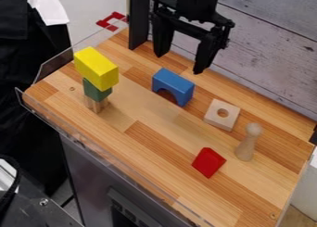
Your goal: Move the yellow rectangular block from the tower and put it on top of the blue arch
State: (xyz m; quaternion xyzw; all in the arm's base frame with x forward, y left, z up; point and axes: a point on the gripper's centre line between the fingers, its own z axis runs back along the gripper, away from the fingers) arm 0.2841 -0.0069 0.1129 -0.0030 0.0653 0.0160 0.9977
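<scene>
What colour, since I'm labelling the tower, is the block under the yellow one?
The block is dark green, seen best in the camera view.

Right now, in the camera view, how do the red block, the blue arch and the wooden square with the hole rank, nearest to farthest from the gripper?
1. Blue arch, just below the gripper in the view.
2. Wooden square with the hole, lower and right of the arch.
3. Red block, lowest, toward the counter's front edge.
</scene>
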